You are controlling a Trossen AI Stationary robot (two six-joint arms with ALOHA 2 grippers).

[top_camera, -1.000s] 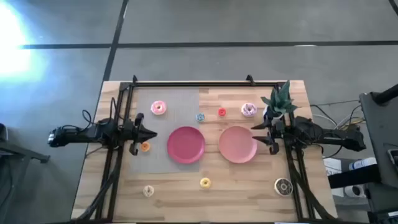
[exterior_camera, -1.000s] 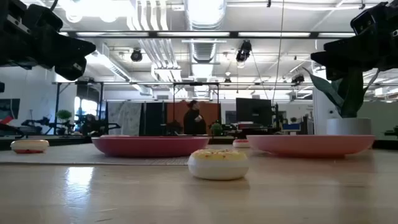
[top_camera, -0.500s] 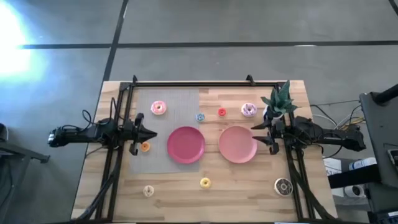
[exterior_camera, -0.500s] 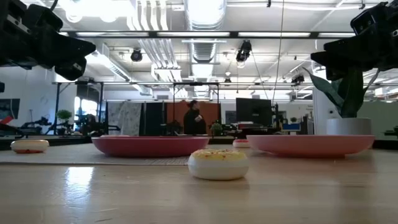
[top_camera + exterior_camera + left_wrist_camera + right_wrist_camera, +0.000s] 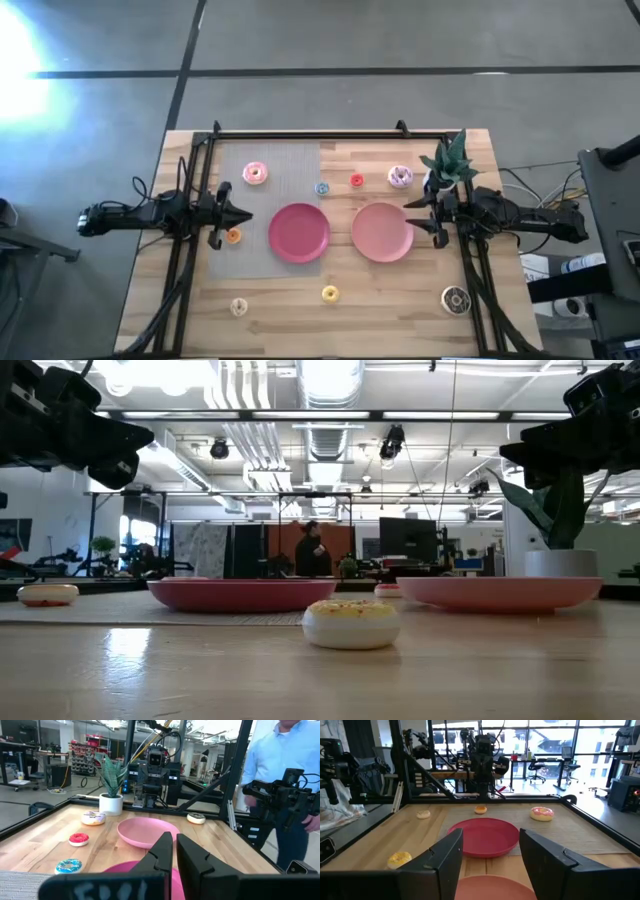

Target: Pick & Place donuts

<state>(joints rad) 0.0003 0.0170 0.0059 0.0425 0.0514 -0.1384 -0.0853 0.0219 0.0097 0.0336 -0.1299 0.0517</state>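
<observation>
Nothing has moved since the earlier pictures. The left claw (image 5: 243, 214), clenched tight, waits left of the red plate (image 5: 299, 232). The right claw (image 5: 410, 219), spread wide, waits right of it. The donuts (image 5: 255, 173) lie on the worktop (image 5: 300, 310) around that plate.

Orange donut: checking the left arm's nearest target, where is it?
High view: the orange donut lies on the grey mat, just beside the left gripper, left of the red plate.

A pink-frosted donut (image 5: 255, 173) lay on grey matting (image 5: 280, 165); other donuts were blue (image 5: 322, 187), red (image 5: 357, 180) and yellow (image 5: 330, 294); plates were red (image 5: 299, 232) and pink (image 5: 382, 232).
</observation>
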